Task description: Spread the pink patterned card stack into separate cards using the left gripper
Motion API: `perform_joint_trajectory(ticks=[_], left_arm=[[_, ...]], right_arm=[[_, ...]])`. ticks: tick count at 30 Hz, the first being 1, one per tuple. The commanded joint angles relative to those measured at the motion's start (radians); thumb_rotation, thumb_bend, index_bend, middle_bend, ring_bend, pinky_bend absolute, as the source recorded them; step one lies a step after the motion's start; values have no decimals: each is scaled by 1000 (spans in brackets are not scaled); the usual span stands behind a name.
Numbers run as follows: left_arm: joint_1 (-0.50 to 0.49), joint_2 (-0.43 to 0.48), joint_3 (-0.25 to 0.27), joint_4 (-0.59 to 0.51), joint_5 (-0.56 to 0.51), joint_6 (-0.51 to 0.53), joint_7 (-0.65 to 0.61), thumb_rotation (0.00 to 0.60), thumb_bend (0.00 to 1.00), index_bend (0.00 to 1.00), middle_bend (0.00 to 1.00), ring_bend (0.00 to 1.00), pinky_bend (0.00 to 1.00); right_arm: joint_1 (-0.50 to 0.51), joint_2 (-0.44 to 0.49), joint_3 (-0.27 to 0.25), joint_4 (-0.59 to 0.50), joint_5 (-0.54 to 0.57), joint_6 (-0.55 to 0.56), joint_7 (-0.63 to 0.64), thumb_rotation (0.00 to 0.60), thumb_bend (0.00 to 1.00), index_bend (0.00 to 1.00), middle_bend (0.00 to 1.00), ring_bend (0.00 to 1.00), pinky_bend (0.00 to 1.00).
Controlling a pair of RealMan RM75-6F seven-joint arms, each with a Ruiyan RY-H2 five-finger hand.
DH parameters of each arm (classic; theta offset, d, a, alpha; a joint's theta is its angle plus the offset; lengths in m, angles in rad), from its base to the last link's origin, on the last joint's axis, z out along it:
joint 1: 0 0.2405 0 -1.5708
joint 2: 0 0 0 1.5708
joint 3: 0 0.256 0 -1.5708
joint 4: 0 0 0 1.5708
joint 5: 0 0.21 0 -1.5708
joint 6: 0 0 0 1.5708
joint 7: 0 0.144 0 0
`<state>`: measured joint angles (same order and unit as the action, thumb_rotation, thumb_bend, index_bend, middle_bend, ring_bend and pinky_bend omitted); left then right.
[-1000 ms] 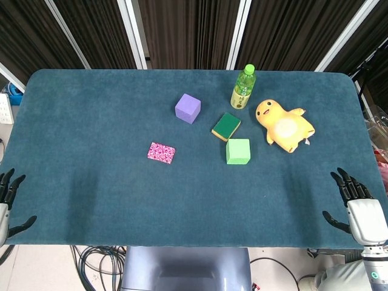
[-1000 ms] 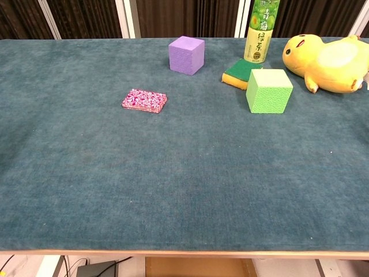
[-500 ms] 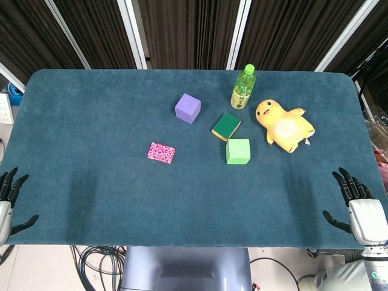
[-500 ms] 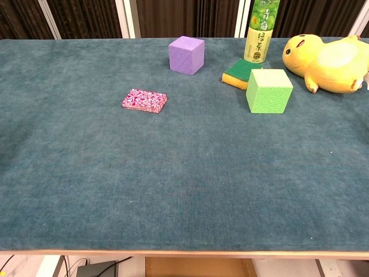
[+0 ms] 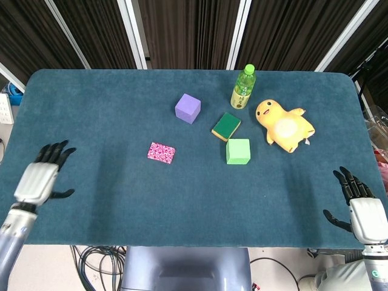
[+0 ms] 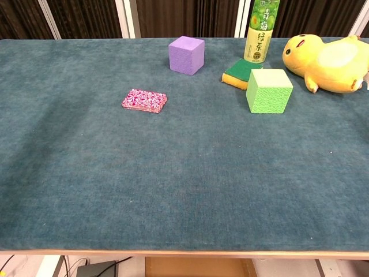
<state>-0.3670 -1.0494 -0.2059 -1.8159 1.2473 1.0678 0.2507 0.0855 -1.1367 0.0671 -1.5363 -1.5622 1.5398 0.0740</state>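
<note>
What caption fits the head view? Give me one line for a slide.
Left hand open over the table's near left edge, apart from the pink card stack; right hand open at the right edge.

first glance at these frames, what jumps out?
Probably the yellow plush duck lying at the far right of the table, next to the green bottle, green cube and sponge. Then the small pink card stack, alone near the middle, intact. The left hand hovers open over the table's left edge, well short of the stack.
</note>
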Motion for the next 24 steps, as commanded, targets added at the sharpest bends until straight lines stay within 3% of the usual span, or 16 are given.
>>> perform_joint_trajectory(ticks=[1,6,11,24], left_arm=[[-240,-6,-97,34,-283,-269,112,600,127,197,58,0,0],[-390,-89,-101,132,-422,-345,200,600,127,237,58,0,0],[-524,-227,-72,260,-561,-336,308,600,126,251,58,0,0],[-732,-428,-17,452,-862,-342,450,600,127,283,58,0,0]], right_arm=[[0,0,1,0,3,-3,1,600,195,70,52,126,236],[2,-2,3,-1,5,-5,-5,600,194,70,52,126,237],[4,-2,6,-2,12,-9,-4,600,195,70,51,127,238],[5,-1,8,1,15,-13,3,600,195,70,52,128,238]])
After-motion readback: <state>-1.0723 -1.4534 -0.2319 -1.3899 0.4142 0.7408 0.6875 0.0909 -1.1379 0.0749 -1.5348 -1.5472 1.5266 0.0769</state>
